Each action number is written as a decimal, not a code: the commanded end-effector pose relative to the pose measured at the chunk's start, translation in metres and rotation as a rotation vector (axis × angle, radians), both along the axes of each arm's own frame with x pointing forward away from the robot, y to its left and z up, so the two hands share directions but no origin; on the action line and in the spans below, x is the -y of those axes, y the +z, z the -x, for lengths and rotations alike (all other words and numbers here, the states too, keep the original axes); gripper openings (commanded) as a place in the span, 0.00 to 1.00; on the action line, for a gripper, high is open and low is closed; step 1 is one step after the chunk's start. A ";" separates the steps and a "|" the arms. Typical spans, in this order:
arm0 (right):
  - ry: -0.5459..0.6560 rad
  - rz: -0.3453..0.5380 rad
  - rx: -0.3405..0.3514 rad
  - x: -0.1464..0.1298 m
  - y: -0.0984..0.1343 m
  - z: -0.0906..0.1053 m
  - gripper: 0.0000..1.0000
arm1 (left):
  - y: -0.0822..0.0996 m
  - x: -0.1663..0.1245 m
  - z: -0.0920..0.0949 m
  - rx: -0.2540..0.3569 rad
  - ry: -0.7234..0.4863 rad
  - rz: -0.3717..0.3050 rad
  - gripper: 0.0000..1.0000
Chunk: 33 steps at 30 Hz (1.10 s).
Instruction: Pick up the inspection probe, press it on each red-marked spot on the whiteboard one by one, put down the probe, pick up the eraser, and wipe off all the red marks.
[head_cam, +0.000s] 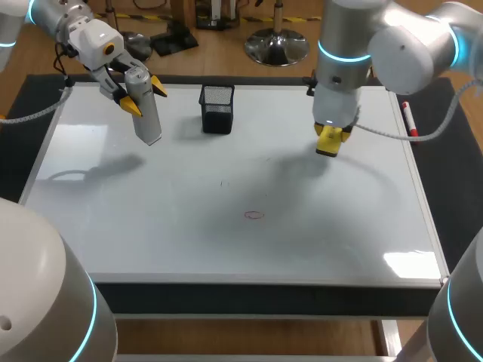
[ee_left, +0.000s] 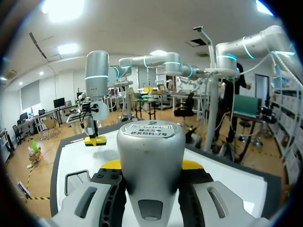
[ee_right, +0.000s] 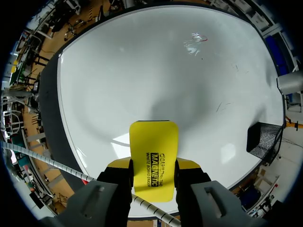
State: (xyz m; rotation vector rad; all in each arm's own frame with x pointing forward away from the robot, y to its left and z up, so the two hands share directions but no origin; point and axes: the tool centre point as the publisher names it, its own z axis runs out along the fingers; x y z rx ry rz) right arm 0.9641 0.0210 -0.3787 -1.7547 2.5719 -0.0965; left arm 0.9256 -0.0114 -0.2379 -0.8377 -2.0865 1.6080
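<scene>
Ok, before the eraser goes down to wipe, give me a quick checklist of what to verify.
1. Grip on the eraser: ok, the right gripper is shut on it from both sides.
2. A red mark to wipe: ok, one shows on the whiteboard, toward its near edge.
3. Way to the mark: ok, bare board between; the mesh cup stands well aside.
4. The probe put down: not ok, the left gripper is shut on it above the board's far left corner.
5. Other red marks: cannot tell, only faint dark flecks show.
</scene>
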 end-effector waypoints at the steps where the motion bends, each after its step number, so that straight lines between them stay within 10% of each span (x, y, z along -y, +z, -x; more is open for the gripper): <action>1: 0.027 0.017 -0.054 -0.025 -0.008 -0.024 0.00 | 0.001 -0.001 -0.002 -0.001 -0.006 0.001 0.00; 33: 0.275 0.030 -0.055 -0.117 -0.036 -0.081 0.00 | 0.001 -0.001 -0.002 -0.001 -0.006 0.001 0.00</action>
